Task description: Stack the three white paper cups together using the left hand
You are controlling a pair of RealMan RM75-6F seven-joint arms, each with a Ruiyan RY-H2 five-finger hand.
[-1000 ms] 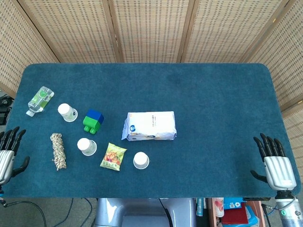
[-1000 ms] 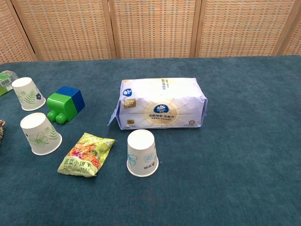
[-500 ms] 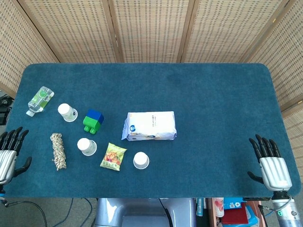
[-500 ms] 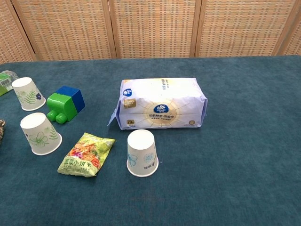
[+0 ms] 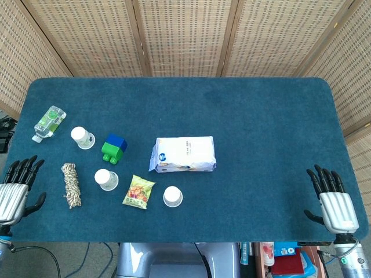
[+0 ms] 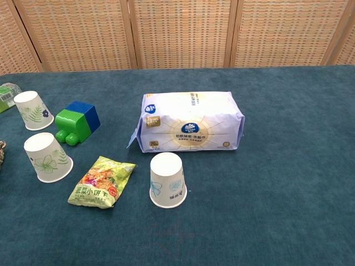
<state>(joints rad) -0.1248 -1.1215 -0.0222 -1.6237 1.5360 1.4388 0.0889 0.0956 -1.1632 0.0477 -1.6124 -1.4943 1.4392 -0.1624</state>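
Three white paper cups stand upside down on the blue table. One cup (image 5: 83,138) (image 6: 33,110) is at the far left, a second cup (image 5: 106,179) (image 6: 47,157) sits nearer the front, and the third cup (image 5: 173,197) (image 6: 167,180) stands in front of the tissue pack. My left hand (image 5: 16,191) hovers at the table's left front corner, fingers spread, holding nothing, well left of the cups. At the right front corner my right hand (image 5: 332,202) is open too. Neither hand shows in the chest view.
A white tissue pack (image 5: 183,154) (image 6: 192,121) lies mid-table. A green and blue block (image 5: 113,148) (image 6: 77,122), a snack bag (image 5: 139,191) (image 6: 102,181), a coil of rope (image 5: 71,184) and a small bottle (image 5: 49,123) surround the cups on the left.
My left hand has shifted slightly right and toward the table. The right hand drifted a little to the left. The cups have not moved.
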